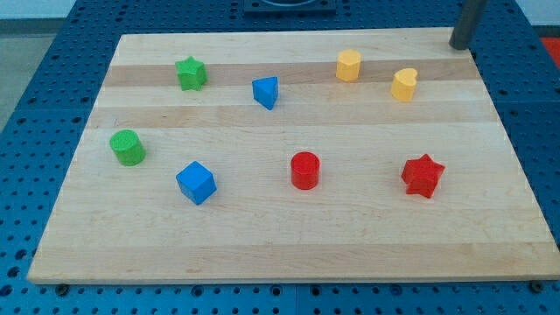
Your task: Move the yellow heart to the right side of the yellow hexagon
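The yellow heart stands near the view's top right on the wooden board. The yellow hexagon stands to its left and slightly higher in the view, a short gap apart. My tip is at the board's top right corner, to the right of and above the heart, touching no block.
A green star and a blue triangular block stand at the upper left. A green cylinder and a blue cube stand at the lower left. A red cylinder and a red star stand lower right.
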{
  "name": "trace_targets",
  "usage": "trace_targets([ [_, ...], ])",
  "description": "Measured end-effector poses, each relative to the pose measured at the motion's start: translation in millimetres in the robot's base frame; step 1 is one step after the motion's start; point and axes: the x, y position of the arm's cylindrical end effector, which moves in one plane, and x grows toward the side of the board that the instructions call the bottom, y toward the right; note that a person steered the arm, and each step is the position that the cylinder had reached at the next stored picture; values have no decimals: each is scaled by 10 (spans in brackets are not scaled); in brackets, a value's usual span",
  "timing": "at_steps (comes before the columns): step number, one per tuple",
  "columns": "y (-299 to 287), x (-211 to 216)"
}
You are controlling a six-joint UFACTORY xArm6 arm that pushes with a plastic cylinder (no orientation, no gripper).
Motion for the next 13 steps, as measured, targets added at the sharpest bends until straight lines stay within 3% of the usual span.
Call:
trace_targets([
  [3, -30, 12],
  [6, 181, 889],
  [13, 118, 825],
])
